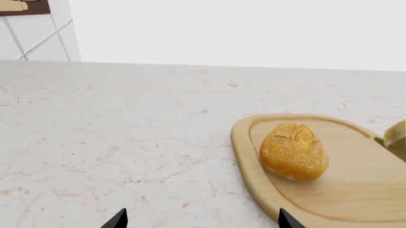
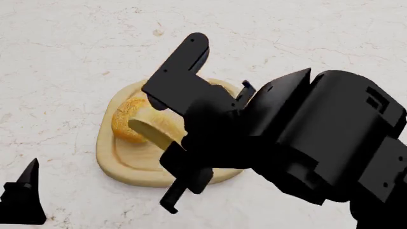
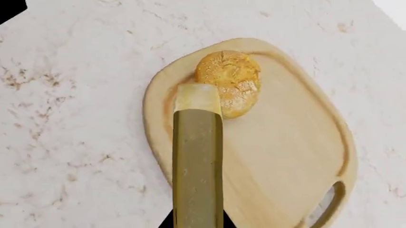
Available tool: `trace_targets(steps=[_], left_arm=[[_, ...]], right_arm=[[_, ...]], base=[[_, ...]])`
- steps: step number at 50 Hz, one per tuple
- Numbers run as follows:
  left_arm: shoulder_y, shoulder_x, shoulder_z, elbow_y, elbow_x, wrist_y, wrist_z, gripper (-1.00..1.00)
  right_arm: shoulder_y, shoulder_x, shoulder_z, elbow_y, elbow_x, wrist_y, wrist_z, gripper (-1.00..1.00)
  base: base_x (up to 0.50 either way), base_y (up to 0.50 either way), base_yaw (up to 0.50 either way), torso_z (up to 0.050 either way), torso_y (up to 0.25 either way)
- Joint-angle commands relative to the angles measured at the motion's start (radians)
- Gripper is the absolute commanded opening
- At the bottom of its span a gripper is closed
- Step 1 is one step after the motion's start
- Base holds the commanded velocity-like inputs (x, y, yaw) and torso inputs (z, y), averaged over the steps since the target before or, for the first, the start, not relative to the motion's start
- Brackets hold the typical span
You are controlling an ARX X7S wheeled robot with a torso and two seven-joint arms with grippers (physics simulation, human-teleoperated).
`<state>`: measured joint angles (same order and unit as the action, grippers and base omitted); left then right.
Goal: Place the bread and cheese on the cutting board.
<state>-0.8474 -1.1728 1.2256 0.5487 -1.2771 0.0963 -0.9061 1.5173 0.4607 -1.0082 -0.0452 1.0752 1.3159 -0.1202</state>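
Note:
The bread [image 1: 294, 151], a crusty golden roll, lies on the light wooden cutting board [image 1: 355, 194] near its rounded end. My right gripper [image 3: 197, 223] is shut on the cheese [image 3: 198, 161], a pale yellow half-wheel held on edge above the board [image 3: 285, 152], its far end right beside the bread [image 3: 229, 80]. Whether cheese and bread touch, I cannot tell. In the head view the right arm covers much of the board [image 2: 121, 167]; the cheese [image 2: 154, 128] juts out next to the bread [image 2: 125, 121]. My left gripper [image 1: 201, 221] is open and empty, low over the counter beside the board.
The board lies on a pale marble counter [image 1: 114, 142]. Its slot handle [image 3: 324, 206] is at the end away from the bread. A tiled wall [image 1: 38, 38] rises behind the counter's far edge.

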Motion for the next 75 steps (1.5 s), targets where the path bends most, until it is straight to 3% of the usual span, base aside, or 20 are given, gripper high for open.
trace_targets(steps=[1,9,25,35,75], left_arm=[[0.004,-0.013,-0.006,0.006,0.004,0.008,-0.005,1.0],[0.001,-0.016,-0.009,0.01,0.005,0.006,-0.007,1.0],[0.019,-0.038,-0.013,0.016,0.004,0.03,-0.002,1.0],[0.032,-0.057,-0.018,0.019,0.003,0.053,-0.001,1.0],[0.04,-0.058,-0.025,0.022,-0.006,0.049,0.009,1.0]], right_arm=[[-0.014,-0.037,0.236,0.241,0.106,0.092,0.273,-1.0],[-0.037,-0.066,0.236,0.363,0.062,0.04,0.306,-1.0],[-0.051,-0.238,0.081,0.71,-0.133,-0.211,0.107,-1.0],[-0.124,-0.303,0.062,0.808,-0.198,-0.381,0.097,-1.0],[-0.162,-0.311,0.01,0.869,-0.223,-0.414,0.023,-1.0]], base=[[0.0,0.0,0.0,0.0,0.0],[0.0,0.0,0.0,0.0,0.0],[0.0,0.0,0.0,0.0,0.0],[0.0,0.0,0.0,0.0,0.0],[0.0,0.0,0.0,0.0,0.0]])
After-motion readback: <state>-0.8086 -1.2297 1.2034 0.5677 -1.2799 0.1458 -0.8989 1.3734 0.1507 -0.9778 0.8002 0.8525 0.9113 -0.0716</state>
